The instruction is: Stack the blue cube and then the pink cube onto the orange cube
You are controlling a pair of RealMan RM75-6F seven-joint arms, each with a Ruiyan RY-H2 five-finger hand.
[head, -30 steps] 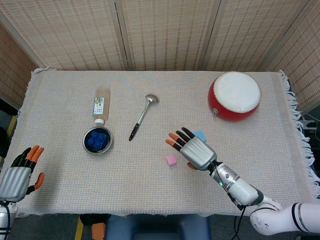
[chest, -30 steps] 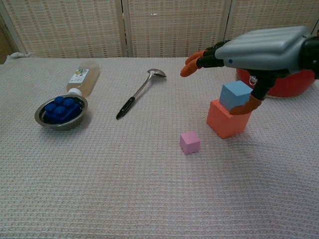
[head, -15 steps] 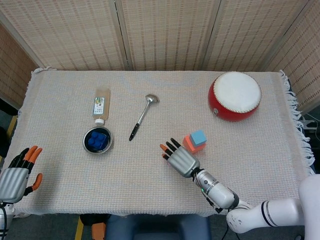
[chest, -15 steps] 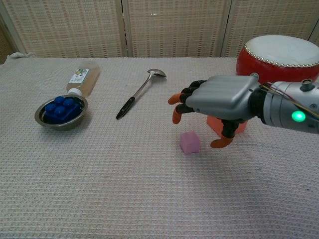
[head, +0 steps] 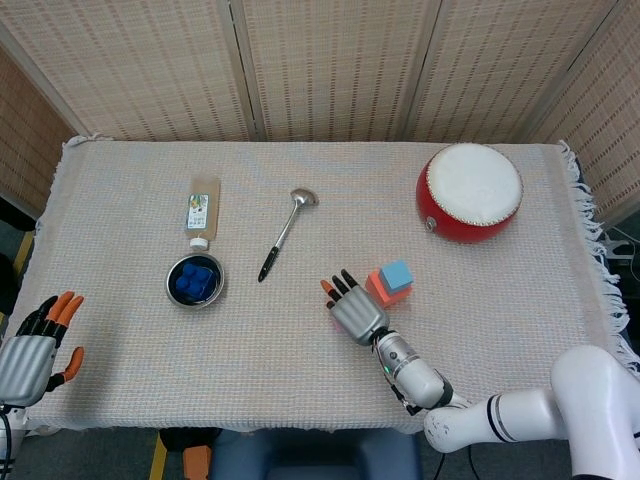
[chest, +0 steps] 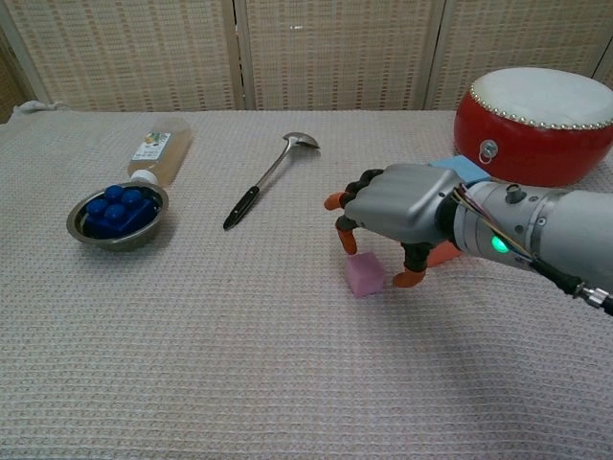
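Observation:
The blue cube sits on top of the orange cube, right of the table's middle. In the chest view only a corner of the blue cube and a sliver of the orange cube show behind my right hand. That hand hangs low over the pink cube, which rests on the cloth. Its fingers curl down at the cube's top left and the thumb sits just right of it, a small gap showing. From the head view my right hand hides the pink cube. My left hand rests open at the near left edge.
A red drum stands at the far right. A ladle lies mid-table. A metal bowl with a blue studded toy block and a lying bottle are on the left. The table's front edge runs close behind my right wrist.
My right hand has left the blue cube on the orange one, moved left and down, and brought its open fingers just over the pink cube. The left hand has barely moved.

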